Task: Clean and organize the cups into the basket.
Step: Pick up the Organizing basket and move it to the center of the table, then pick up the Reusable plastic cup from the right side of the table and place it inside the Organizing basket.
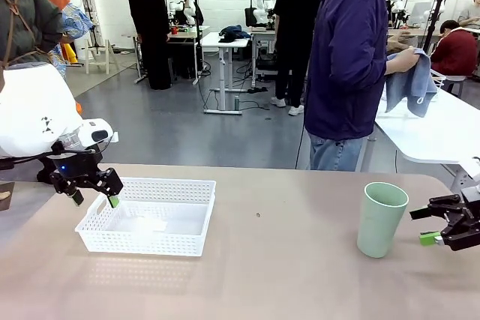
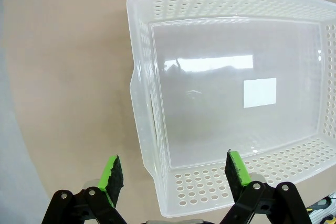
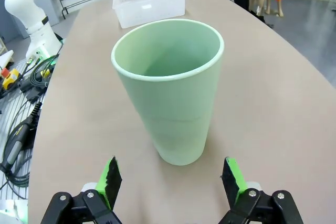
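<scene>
The mint green cup [image 3: 168,93] stands upright on the tan table [image 1: 285,275], well to the right of the basket [image 1: 142,241]. Its long axis is vertical, with the open mouth up and the narrow base down. The right gripper [image 1: 426,227] sits just beyond the cup on the side away from the basket. Its fingers slant downward and point back toward the basket, spread wide and clear of the cup's wall, holding nothing.

The left gripper [image 1: 96,201] hangs over the basket's left end, also spread and gripping nothing. One pad is outside the short lattice wall and the other above the floor; whether either touches the rim is hard to say. The basket lies flat with its opening up and its long side running toward the cup.

Past the table's far edge, right of the basket, a person [image 1: 349,58] stands clutching a blue cloth [image 1: 411,84].
</scene>
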Motion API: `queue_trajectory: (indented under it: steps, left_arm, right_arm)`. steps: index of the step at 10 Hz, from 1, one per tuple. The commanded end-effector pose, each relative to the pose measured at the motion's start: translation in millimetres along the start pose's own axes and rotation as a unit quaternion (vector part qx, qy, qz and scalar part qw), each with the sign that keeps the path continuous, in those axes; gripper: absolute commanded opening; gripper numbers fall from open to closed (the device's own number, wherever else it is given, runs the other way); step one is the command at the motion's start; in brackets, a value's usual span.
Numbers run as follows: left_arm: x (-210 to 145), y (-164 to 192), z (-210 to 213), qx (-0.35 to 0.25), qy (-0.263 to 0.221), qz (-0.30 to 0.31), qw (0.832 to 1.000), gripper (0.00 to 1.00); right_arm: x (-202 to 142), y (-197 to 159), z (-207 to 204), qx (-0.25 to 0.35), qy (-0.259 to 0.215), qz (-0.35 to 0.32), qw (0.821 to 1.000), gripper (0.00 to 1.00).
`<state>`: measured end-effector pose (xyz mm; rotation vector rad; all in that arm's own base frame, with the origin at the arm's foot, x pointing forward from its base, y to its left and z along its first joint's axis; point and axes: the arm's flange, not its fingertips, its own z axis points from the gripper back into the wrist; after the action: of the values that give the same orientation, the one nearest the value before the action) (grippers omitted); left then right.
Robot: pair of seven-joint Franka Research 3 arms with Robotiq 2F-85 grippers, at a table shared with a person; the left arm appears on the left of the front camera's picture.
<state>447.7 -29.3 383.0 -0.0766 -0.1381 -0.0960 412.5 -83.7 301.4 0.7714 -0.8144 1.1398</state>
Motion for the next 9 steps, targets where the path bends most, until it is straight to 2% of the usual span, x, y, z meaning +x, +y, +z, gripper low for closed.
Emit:
queue_trajectory:
  steps: [1, 2, 6, 9]
  left_arm:
    - [0, 0, 0, -0.002, 0.002, -0.009, 1.000, 1.00]
    - [0, 0, 0, -0.002, 0.002, -0.009, 1.000, 1.00]
    - [-17, 4, -10, 0.027, 0.011, -0.018, 0.999, 1.00]
    - [-33, 4, -21, 0.037, 0.013, -0.029, 0.999, 1.00]
  right_arm:
    - [1, 0, 2, -0.002, 0.003, 0.002, 1.000, 1.00]
    - [0, 0, 0, 0.000, 0.000, 0.000, 1.000, 1.00]
    - [-12, -8, -15, 0.005, -0.028, 0.103, 0.994, 1.00]
    - [-21, -20, -26, -0.002, -0.044, 0.105, 0.994, 1.00]
